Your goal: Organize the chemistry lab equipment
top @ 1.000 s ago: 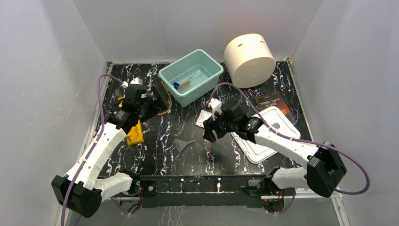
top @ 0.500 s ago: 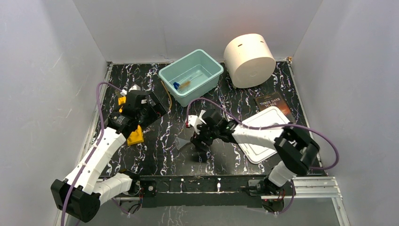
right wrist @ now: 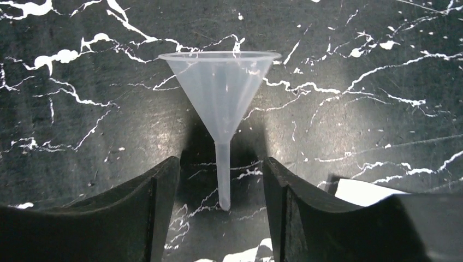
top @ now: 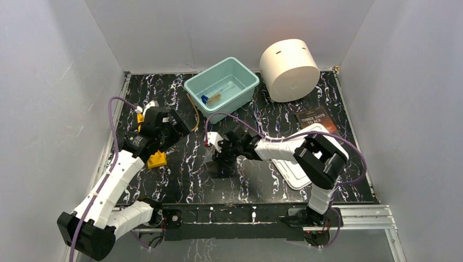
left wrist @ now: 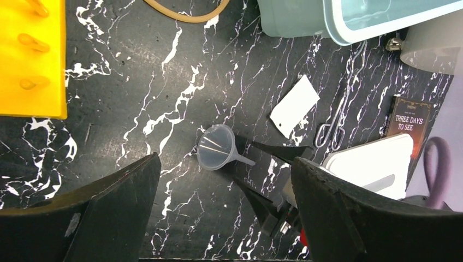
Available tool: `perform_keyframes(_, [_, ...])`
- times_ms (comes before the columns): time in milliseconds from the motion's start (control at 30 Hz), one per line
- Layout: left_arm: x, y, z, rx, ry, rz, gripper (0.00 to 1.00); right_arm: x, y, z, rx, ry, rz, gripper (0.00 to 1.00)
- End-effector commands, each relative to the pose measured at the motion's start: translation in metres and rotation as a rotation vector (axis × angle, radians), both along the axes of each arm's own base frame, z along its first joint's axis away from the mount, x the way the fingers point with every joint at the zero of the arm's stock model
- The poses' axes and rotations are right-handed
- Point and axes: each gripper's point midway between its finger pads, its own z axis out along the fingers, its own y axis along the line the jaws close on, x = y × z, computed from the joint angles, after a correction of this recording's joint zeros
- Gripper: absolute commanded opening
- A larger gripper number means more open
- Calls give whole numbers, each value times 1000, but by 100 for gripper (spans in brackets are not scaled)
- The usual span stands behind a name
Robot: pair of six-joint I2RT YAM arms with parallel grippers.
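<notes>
Closing in on the funnel (right wrist: 221, 103): a second ago your right gripper (right wrist: 221, 180) sat near table centre by the packet (left wrist: 295, 106); it has since swung toward 9 o'clock and dropped low over the funnel. The funnel has shifted a little toward 12 o'clock. It lies on its side on the table, a little toward 7 o'clock of centre, mouth away from the right wrist and stem pointing back between the fingers (right wrist: 158, 196). The jaws are spread wide, one on each side of the stem with a gap either way, so nothing is gripped yet. Your left gripper (left wrist: 225, 164) has eased back a touch toward 7 o'clock and hangs high with jaws wide and nothing in them, looking down on the same funnel, with the yellow rack (left wrist: 30, 60) at its 9 o'clock. My read: the funnel pick is set up, and the closing comes next. The stem is thin and slick, so it may roll or squirt out if the fingers meet it off-centre. The bin (top: 226, 109) at 12 o'clock of the funnel already holds the tube (top: 205, 99) and brush (top: 215, 97). The tubing (left wrist: 183, 13) lies outside it at its 9 o'clock, and the packet is loose on the table too, so sorting is only partly done.
</notes>
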Motion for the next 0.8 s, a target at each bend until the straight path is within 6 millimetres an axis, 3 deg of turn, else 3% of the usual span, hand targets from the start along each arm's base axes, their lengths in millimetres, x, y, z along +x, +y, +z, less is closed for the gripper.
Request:
perform_keyframes(0, [1,15,20,40,-61,40,89,11,25,12,75,-33,39,61])
perform_keyframes(433, [-4,20,22,53,-59,57,89,17,23,-8,30,-36,32,31])
perform_keyframes(767, [-11,30,18,32,-52,142,89,27,26,14,84,-78,-19,0])
